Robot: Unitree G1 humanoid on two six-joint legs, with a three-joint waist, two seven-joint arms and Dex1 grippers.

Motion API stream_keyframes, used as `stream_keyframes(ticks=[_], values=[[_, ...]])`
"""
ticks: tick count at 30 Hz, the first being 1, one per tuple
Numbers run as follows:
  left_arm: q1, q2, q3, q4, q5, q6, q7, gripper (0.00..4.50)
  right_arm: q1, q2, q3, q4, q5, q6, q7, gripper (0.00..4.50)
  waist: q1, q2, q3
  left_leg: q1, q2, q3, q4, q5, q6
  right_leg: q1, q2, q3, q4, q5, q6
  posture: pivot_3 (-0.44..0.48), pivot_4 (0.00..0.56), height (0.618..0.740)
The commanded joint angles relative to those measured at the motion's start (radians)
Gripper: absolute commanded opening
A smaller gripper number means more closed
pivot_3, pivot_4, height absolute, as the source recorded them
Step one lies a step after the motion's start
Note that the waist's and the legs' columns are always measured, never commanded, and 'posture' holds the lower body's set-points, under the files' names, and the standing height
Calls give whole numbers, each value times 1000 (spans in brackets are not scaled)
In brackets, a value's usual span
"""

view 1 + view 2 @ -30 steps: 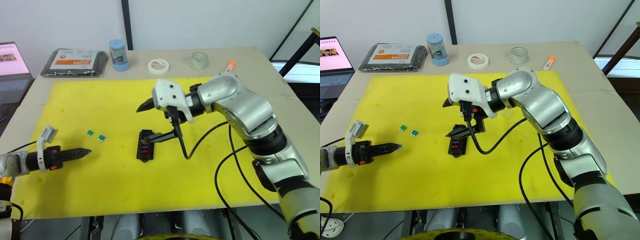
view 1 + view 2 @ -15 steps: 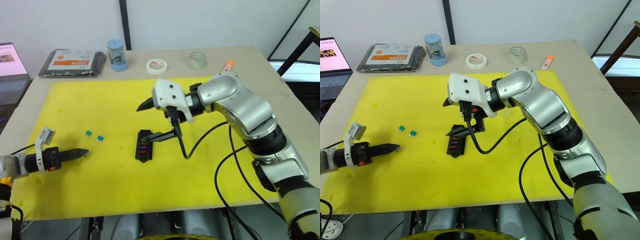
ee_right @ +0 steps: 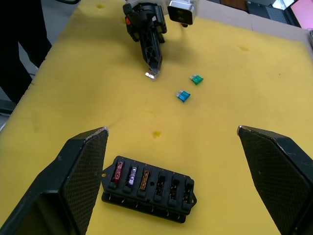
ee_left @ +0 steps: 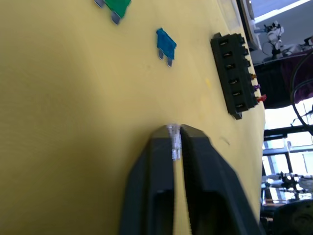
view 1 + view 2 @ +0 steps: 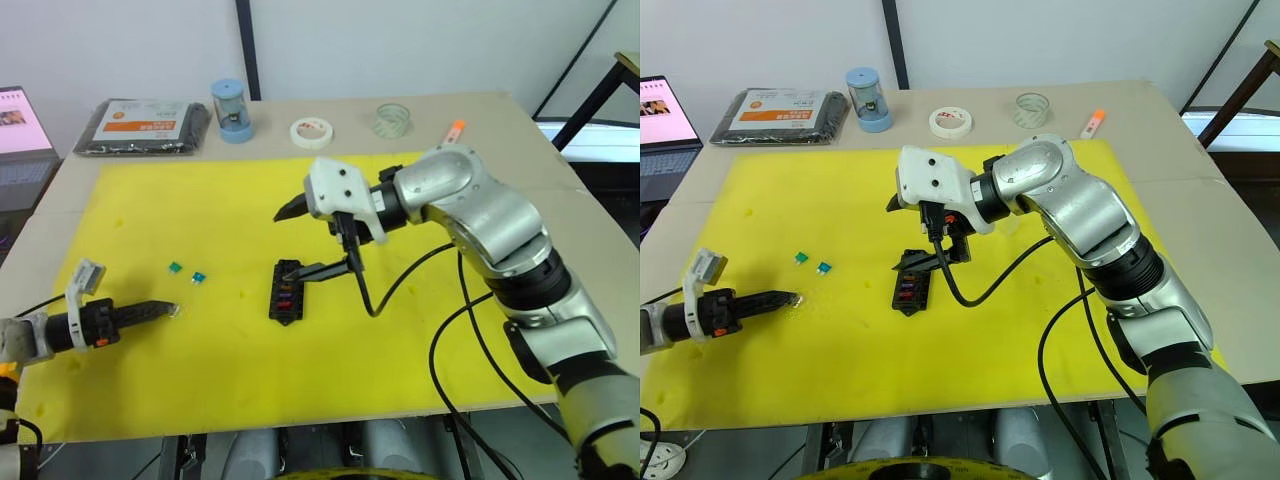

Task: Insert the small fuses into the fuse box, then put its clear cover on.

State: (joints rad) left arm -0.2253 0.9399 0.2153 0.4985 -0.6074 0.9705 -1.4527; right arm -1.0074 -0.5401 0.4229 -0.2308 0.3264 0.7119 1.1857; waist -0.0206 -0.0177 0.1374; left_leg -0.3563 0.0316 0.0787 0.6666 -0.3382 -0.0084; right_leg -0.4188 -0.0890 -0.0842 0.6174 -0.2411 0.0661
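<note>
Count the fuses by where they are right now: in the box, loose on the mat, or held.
In the fuse box: 3
Loose on the yellow mat: 2, green fuse and teal fuse
Held in the left gripper: 1, clear fuse
Total: 6

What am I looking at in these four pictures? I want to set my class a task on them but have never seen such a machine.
This is a humanoid robot working at a table covered by a yellow mat. Two pictures come from cameras in its head, looking down over its arms. The other two come from a camera on each wrist, looking along that gripper's black fingers.

On the mat lies a black fuse box with three fuses fitted and three slots empty. A green fuse and a teal fuse lie loose beside each other. The left gripper is shut on a tiny clear fuse. The right gripper hangs open above the fuse box.

At the table's far edge are two tape rolls, a blue cylinder and a black packet.
</note>
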Motion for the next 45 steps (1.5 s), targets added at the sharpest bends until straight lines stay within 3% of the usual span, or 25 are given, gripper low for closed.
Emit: stream_keyframes(ticks=[1,16,24,29,33,39,45], values=[[21,19,16,-4,-3,12,14,143,-7,5,-8,-11,-3,-13,2,4500,-1,0,0,0,0,0,0,0,0,0,0,0,0,0,0,0,150,740],[27,21,35,-26,-18,-1,40,61,-5,8,-10,-10,-4,-9,-3,4500,-1,0,0,0,0,0,0,0,0,0,0,0,0,0,0,0,150,740],[-22,-13,120,-155,-116,55,114,61,12,0,-53,-44,60,107,-21,4500,5,0,0,-1,0,0,0,0,0,0,-1,0,0,0,0,0,150,740],[-85,-74,193,-320,-234,126,204,61,-12,9,-148,-49,185,316,-68,4500,7,-1,0,-1,-1,-1,0,0,0,0,-2,0,0,0,0,0,150,740],[-198,-180,226,-484,-363,168,331,61,-75,35,-274,-10,301,549,-144,4500,7,-1,0,-1,-1,-2,1,0,0,0,-2,0,0,0,0,0,150,740],[-334,-364,183,-676,-505,153,505,61,-183,81,-491,80,406,859,-270,4500,5,-1,0,-1,-1,-2,0,0,0,2,-3,0,-1,0,0,0,150,740],[-398,-417,118,-717,-526,110,544,61,-202,77,-571,151,522,903,-384,4500,2,-1,0,0,-1,-2,0,0,-1,2,-1,0,-1,0,0,0,150,740]])
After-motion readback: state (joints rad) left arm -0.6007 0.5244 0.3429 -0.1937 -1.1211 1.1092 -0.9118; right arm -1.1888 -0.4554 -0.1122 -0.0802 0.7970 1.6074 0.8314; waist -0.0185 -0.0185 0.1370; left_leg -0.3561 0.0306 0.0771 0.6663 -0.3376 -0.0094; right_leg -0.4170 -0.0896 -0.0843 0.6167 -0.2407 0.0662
